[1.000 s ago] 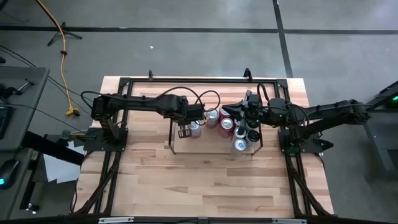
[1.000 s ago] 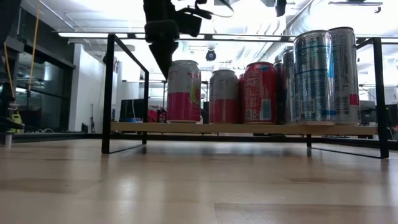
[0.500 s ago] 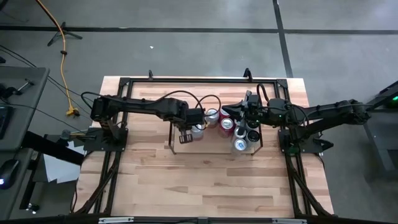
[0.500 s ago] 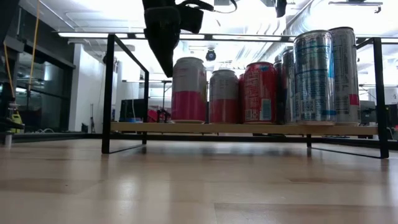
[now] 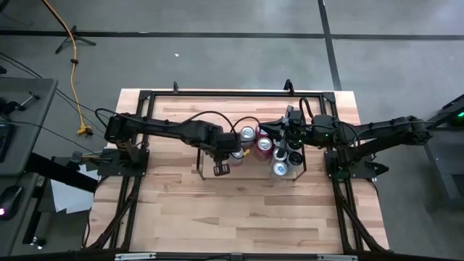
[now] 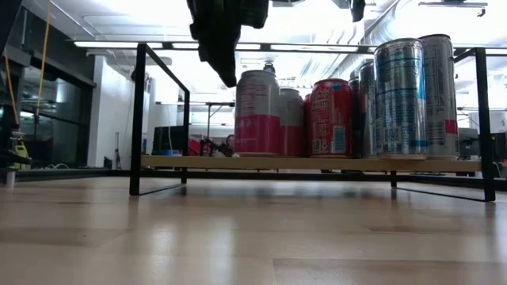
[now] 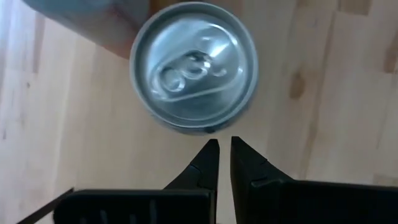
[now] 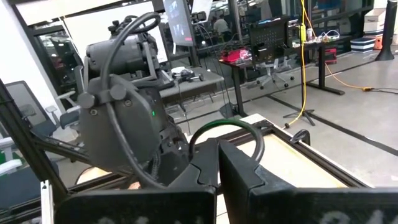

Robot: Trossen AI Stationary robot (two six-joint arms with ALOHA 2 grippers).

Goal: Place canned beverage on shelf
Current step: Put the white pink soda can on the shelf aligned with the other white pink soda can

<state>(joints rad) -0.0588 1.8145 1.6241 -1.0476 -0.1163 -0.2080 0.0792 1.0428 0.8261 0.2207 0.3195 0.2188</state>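
The left gripper [image 5: 221,168] hangs over the front part of the shelf [image 5: 203,171], its fingers [image 7: 208,163] clenched together with only a thin slit between them and nothing in their grasp. Just beside the fingertips, apart from them, stands a pink and silver can [image 6: 257,113], upright on the shelf's wooden board; the left wrist view looks straight down on its silver lid [image 7: 194,66] with the pull tab. In the low view this can is the leftmost of the row, partly covering a second pink can [image 6: 291,120] behind it, next to a red can [image 6: 329,117] and then tall blue and silver cans [image 6: 400,98] at the right end. The right gripper [image 5: 279,133] waits over the cans at the shelf's right end, its fingers [image 8: 211,168] closed and empty. The shelf sits mid-tabletop [image 5: 246,210].
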